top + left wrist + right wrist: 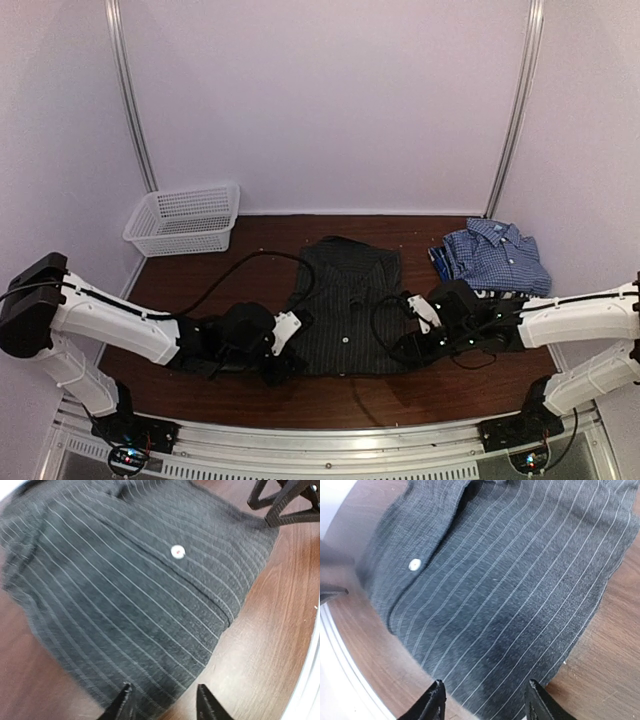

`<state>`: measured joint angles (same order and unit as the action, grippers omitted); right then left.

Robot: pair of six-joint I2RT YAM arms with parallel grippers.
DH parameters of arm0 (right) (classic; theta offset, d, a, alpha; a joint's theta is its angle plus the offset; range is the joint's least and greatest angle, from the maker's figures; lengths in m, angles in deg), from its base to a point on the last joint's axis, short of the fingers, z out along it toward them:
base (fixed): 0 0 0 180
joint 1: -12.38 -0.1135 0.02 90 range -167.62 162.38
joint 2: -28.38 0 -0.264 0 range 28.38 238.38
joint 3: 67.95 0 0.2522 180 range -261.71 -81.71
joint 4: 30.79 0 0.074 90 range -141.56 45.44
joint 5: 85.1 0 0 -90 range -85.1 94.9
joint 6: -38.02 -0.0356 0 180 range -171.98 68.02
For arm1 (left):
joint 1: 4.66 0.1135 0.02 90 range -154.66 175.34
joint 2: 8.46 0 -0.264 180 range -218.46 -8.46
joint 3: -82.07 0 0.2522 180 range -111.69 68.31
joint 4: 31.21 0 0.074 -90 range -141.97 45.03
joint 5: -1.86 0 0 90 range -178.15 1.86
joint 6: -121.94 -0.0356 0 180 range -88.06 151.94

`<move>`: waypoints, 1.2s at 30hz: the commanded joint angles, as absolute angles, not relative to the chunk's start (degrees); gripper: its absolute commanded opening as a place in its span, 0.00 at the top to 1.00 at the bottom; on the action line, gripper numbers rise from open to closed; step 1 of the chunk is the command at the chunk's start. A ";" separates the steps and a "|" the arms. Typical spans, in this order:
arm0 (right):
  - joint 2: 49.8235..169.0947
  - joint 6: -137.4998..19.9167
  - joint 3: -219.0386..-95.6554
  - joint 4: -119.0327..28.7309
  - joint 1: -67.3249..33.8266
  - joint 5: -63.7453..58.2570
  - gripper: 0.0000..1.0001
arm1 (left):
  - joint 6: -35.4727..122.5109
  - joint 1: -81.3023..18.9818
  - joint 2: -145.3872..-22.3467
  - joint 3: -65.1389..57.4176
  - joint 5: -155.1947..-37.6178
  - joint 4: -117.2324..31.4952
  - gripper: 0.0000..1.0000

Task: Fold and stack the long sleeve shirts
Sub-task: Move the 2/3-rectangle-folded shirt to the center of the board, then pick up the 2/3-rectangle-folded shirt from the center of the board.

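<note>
Tips of left claw (162,689) and right claw (485,685), partly cropped, stand parted, gripping nothing, over pinstriped shirt (125,590).

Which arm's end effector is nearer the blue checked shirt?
Right. The right end effector sits close by the blue checked shirt; the left end effector is across the black pinstriped shirt.
</note>
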<state>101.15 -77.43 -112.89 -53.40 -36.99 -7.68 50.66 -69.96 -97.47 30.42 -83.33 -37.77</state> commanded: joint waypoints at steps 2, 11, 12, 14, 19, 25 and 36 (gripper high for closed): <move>95.20 -76.76 -113.23 -58.70 -39.77 -4.85 0.43 | 52.45 -70.23 -88.25 33.05 -73.79 -36.88 0.48; 93.29 -76.13 -113.52 -59.41 -47.66 3.50 0.17 | 55.94 -69.45 -74.79 36.04 -63.99 -36.43 0.02; 93.95 -76.00 -113.76 -59.35 -48.14 4.27 0.17 | 55.67 -69.05 -74.32 35.86 -64.83 -36.76 0.02; 95.77 -75.74 -114.42 -59.52 -49.02 6.51 0.17 | 55.14 -68.51 -74.23 34.97 -66.66 -38.04 0.02; 102.04 -74.85 -116.75 -60.82 -52.06 10.83 0.18 | 52.97 -68.38 -76.31 32.74 -69.54 -40.86 0.02; 108.94 -74.29 -119.41 -62.37 -54.32 14.65 0.26 | 50.06 -68.38 -76.17 33.29 -73.42 -39.96 0.02; 116.84 -74.92 -123.35 -66.29 -58.63 18.84 0.62 | 39.06 -68.39 -79.38 33.87 -86.66 -37.58 0.07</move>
<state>115.23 -74.57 -121.66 -63.87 -56.85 15.66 45.26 -68.60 -78.33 34.55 -79.87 -41.18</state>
